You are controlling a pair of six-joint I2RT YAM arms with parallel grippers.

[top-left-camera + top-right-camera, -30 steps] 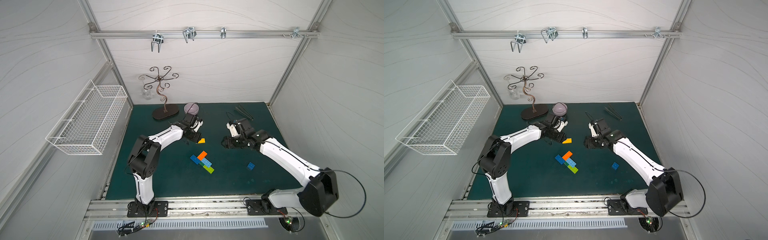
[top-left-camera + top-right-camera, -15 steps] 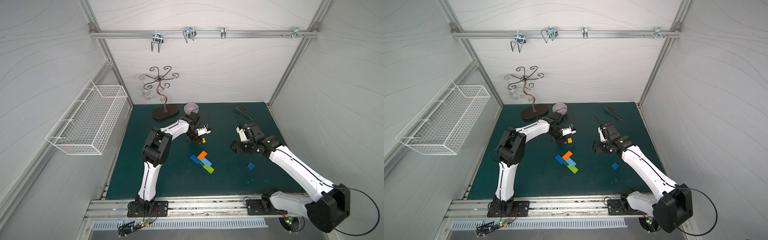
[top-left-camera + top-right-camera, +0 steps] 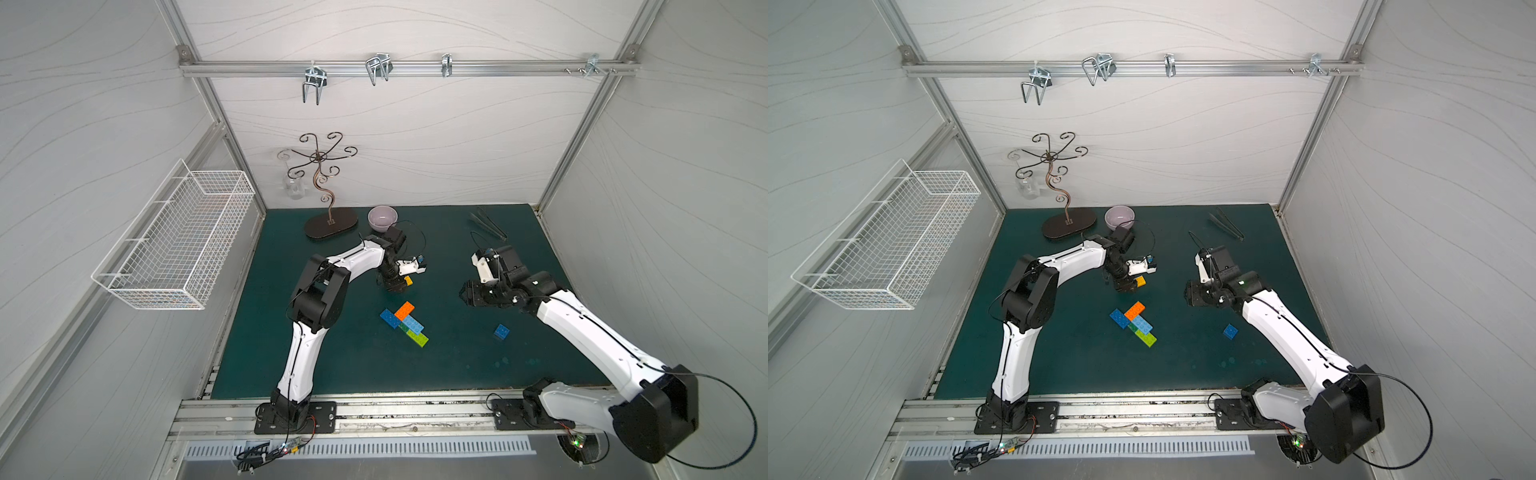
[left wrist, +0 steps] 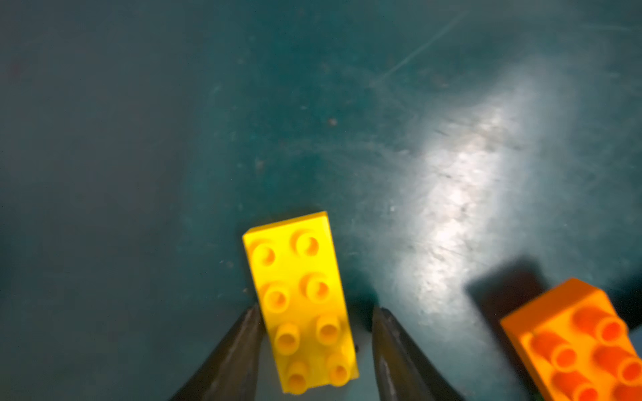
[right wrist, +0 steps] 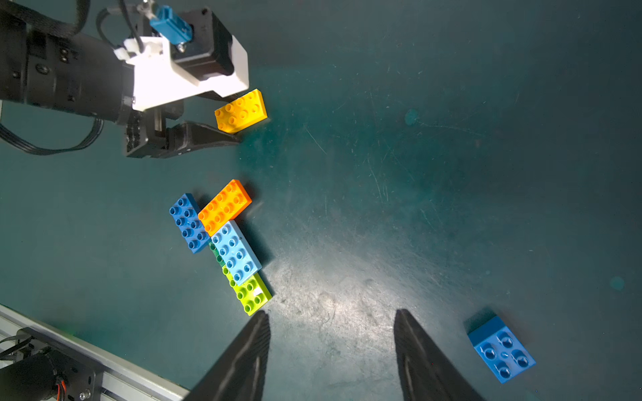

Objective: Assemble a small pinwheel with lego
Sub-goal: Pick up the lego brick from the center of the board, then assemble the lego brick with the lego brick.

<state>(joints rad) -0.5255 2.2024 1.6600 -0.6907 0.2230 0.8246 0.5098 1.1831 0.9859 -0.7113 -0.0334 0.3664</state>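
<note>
A yellow brick (image 4: 300, 302) lies on the green mat between the fingers of my left gripper (image 4: 317, 308). The gripper is open: one finger touches the brick's side, the other stands a little off it. In both top views that brick (image 3: 409, 280) (image 3: 1140, 281) peeks out beside the left gripper (image 3: 399, 286). Just in front lies the partial pinwheel (image 5: 222, 239): dark blue (image 5: 189, 222), orange (image 5: 225, 207), light blue (image 5: 236, 251) and lime (image 5: 252, 293) bricks joined over a dark green one (image 5: 217, 253). My right gripper (image 5: 331, 311) hovers open and empty. A small square blue brick (image 5: 502, 349) lies nearby.
A lilac bowl (image 3: 382, 218), a metal jewellery stand (image 3: 330, 224) and black tongs (image 3: 488, 224) sit along the back of the mat. A wire basket (image 3: 178, 245) hangs on the left wall. The arms' base rail (image 3: 395, 409) runs along the front edge.
My left gripper has turned and come forward over the yellow brick, which now sits between its fingers. My right arm has drawn back to the right, then held still.
</note>
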